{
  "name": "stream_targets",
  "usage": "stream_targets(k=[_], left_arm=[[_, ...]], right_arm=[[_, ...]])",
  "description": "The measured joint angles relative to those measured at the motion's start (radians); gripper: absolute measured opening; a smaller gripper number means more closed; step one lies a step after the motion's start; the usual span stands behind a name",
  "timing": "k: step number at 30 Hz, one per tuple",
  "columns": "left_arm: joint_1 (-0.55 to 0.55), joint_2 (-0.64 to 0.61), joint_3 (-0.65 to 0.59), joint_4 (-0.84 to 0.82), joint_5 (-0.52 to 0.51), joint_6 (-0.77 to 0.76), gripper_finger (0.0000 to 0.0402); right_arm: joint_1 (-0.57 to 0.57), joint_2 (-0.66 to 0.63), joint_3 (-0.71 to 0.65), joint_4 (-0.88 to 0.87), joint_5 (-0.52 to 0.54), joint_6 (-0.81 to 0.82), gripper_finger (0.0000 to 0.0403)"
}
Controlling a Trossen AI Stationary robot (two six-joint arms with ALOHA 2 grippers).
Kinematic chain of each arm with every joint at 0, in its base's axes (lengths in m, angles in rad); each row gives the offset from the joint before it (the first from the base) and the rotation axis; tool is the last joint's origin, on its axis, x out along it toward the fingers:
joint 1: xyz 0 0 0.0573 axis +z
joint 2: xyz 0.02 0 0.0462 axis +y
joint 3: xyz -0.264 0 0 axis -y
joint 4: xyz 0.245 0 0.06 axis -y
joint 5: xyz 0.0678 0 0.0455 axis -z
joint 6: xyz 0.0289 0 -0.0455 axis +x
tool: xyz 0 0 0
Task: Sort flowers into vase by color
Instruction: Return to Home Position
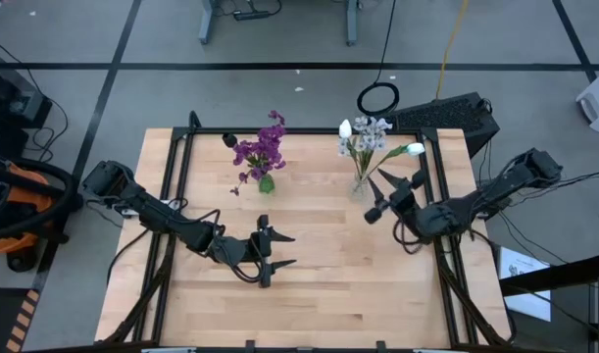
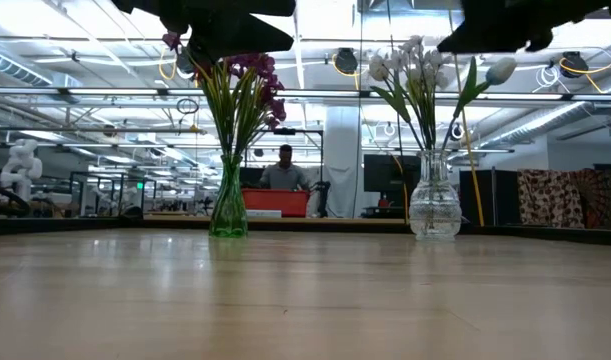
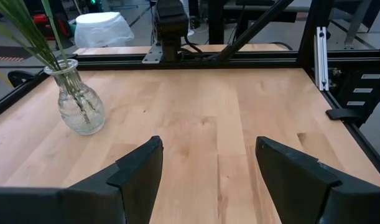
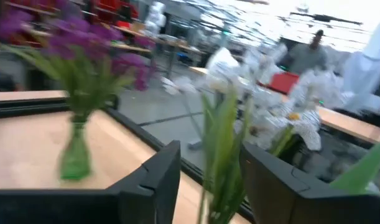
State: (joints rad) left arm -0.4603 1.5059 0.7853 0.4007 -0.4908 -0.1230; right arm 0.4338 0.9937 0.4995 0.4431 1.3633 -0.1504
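Purple flowers [image 1: 262, 149] stand by their stems in a green vase [image 2: 228, 205] at the table's far middle. To its right, white and pale flowers [image 1: 368, 132] stand in a clear glass vase [image 2: 434, 205], and one white bud [image 1: 414, 150] leans out to the right. My right gripper [image 1: 375, 196] hangs open just right of the clear vase. In its wrist view the green stems [image 4: 222, 155] show between its fingers. My left gripper [image 1: 292, 250] waits open above the table's middle, pointing toward the right edge, with nothing between its fingers [image 3: 143, 165]. My right gripper comes level from the table's right at the stems of the white flowers [image 4: 230, 168]. They show in the gap between its open fingers, close to one finger [image 4: 270, 180]. The view is blurred, and I cannot tell whether a finger touches them.
Black metal rails [image 1: 176, 167] frame the table's left, right and far sides. A dark case [image 1: 456, 116] sits past the far right corner. Bare wood [image 1: 328, 294] lies across the near half. A person [image 2: 285, 170] stands in the room beyond.
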Motion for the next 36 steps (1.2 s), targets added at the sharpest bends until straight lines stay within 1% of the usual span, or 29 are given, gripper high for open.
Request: stream_targets(k=[4,7,11,14,16,18,20,25,29,32,34,36], left_arm=[[0.0,0.0,0.0,-0.001,0.0,0.0,0.0262],[0.001,0.0,0.0,-0.002,0.0,0.006,0.0262],[0.014,0.0,0.0,-0.002,0.0,0.007,0.0262],[0.022,0.0,0.0,-0.002,0.0,0.007,0.0262],[0.024,0.0,0.0,-0.002,0.0,0.006,0.0262],[0.027,0.0,0.0,-0.002,0.0,0.0,0.0262],[0.029,0.001,0.0,-0.002,0.0,-0.017,0.0262],[0.028,0.019,0.0,0.0,0.0,-0.078,0.0262],[0.015,0.052,-0.005,-0.002,0.0,-0.128,0.0259],[0.004,0.085,-0.005,0.044,0.001,-0.131,0.0236],[-0.006,0.101,-0.005,0.083,0.009,-0.112,0.0207],[-0.015,0.111,-0.005,0.105,0.023,-0.087,0.017]], right_arm=[[0.12,-0.05,0.0,-0.002,-0.004,-0.042,0.0159],[0.222,-0.086,0.0,-0.032,-0.042,-0.023,0.0159],[0.334,-0.119,0.0,-0.169,-0.141,0.134,0.0149],[0.383,-0.12,0.0,-0.327,-0.26,0.316,0.0138],[0.397,-0.11,0.0,-0.414,-0.335,0.445,0.013],[0.401,-0.087,0.0,-0.472,-0.38,0.543,0.0122],[0.4,-0.051,0.0,-0.491,-0.387,0.598,0.0114],[0.398,0.063,0.0,-0.483,-0.367,0.674,0.0095],[0.398,0.157,0.0,-0.457,-0.37,0.728,0.0075],[0.39,0.213,0.0,-0.392,-0.376,0.722,0.005],[0.378,0.238,0.0,-0.319,-0.406,0.679,0.0028],[0.369,0.252,0.0,-0.26,-0.459,0.615,0.0008]])
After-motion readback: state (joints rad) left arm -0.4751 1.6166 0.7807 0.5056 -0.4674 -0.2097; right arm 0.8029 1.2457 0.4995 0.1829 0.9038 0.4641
